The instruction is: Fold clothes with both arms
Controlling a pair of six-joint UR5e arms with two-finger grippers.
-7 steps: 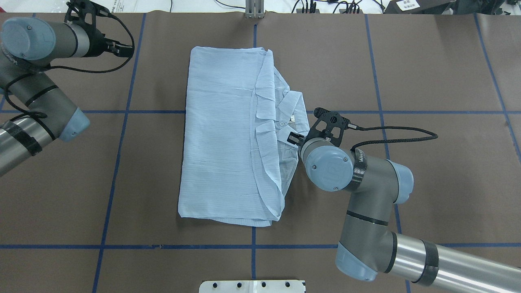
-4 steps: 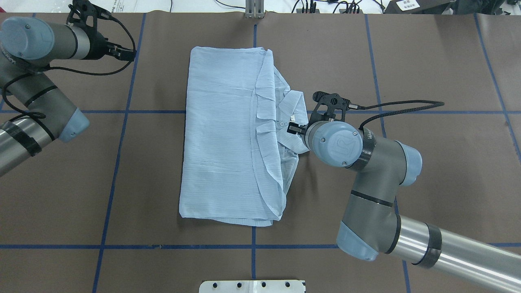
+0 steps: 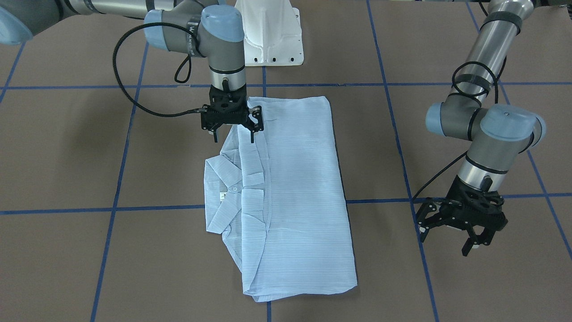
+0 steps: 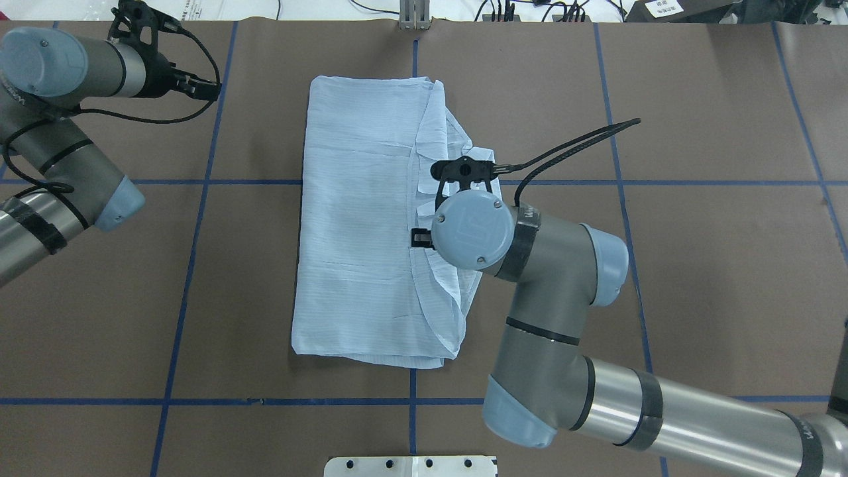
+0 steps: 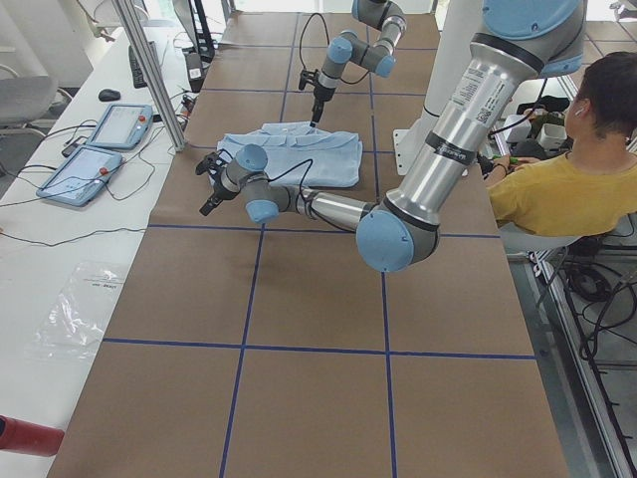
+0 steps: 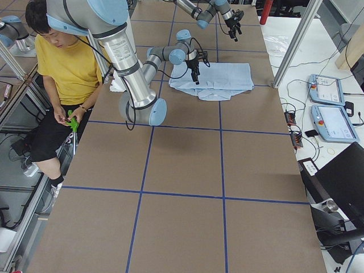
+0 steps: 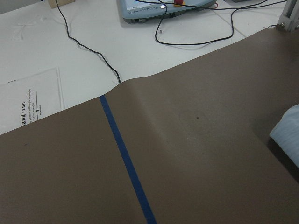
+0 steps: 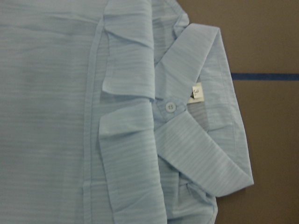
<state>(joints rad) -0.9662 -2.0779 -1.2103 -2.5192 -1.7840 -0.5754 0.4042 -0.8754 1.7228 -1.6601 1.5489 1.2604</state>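
My right claw (image 3: 233,136) hangs wide open and empty over the folded shirt (image 3: 295,188), just past its collar (image 3: 219,179). My left claw (image 3: 447,237), also spread and empty, hovers well apart from the shirt's plain side.

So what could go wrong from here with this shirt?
If the open right gripper comes down here, it may pinch several stacked layers near the collar and drag the shirt crooked. The left gripper hangs off the cloth, so nothing pins the far side; a one-arm pull could undo the fold.
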